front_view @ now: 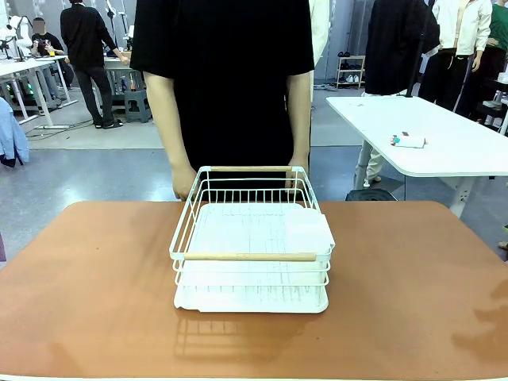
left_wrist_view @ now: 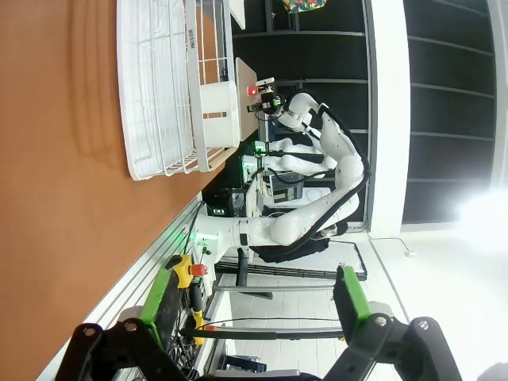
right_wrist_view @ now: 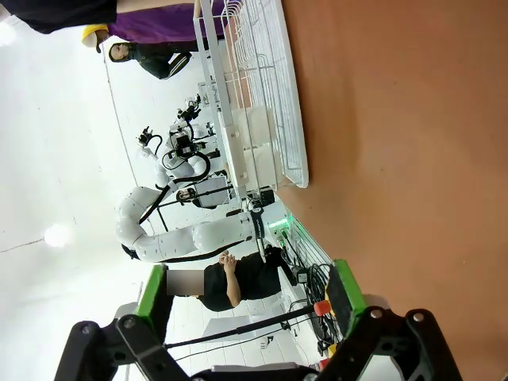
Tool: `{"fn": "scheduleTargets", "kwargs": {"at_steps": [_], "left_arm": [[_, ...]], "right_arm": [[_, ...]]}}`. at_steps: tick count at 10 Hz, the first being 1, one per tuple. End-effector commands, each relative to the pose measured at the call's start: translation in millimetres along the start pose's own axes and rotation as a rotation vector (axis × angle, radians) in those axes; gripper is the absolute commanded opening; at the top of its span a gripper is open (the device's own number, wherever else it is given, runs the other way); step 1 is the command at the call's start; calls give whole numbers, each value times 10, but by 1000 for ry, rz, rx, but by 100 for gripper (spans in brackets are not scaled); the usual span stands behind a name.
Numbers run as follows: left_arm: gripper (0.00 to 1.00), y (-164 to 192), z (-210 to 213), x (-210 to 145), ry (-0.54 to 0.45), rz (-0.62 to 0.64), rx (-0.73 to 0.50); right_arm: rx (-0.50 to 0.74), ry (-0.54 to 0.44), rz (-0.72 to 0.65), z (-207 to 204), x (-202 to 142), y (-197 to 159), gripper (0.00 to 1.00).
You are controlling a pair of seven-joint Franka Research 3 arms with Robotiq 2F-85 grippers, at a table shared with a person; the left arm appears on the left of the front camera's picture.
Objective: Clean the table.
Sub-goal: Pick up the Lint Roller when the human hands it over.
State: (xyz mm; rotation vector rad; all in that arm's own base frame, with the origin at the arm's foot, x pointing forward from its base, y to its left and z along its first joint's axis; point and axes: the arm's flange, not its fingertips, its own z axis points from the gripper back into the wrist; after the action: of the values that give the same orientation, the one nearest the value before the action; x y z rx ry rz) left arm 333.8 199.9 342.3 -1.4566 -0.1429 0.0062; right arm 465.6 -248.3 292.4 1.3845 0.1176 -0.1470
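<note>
Waiting looks like the word for both arms: in its wrist view the left gripper (left_wrist_view: 254, 286) hangs with its green-padded fingers spread wide and nothing between them, and the right gripper (right_wrist_view: 248, 278) stands apart and empty in the same way. Each is off the near edge of the table (front_view: 95, 302), whose reddish-brown top runs across the whole front view. On it, about in the middle, sits a white wire dish rack (front_view: 251, 279) with a wooden handle at each end and a white tray under it. A person (front_view: 230, 79) in black stands at the far side, one hand (front_view: 184, 181) at the rack's far left corner and the other hand (front_view: 298, 165) by the far handle. I judge the clearing has not begun, since the rack is on the top. The next move probably calls for one arm to reach in toward the near handle (front_view: 250, 256), or for the person to lift the rack away.
</note>
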Motion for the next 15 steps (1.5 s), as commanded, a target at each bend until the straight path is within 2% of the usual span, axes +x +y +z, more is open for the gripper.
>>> {"fn": "scheduleTargets", "kwargs": {"at_steps": [1, 15], "left_arm": [[100, 2, 10, -2, -3, 2, 3], [100, 2, 10, -2, -3, 2, 3]], "right_arm": [[-6, 1, 3, -12, 9, 15, 100], [-6, 1, 3, -12, 9, 15, 100]]}}
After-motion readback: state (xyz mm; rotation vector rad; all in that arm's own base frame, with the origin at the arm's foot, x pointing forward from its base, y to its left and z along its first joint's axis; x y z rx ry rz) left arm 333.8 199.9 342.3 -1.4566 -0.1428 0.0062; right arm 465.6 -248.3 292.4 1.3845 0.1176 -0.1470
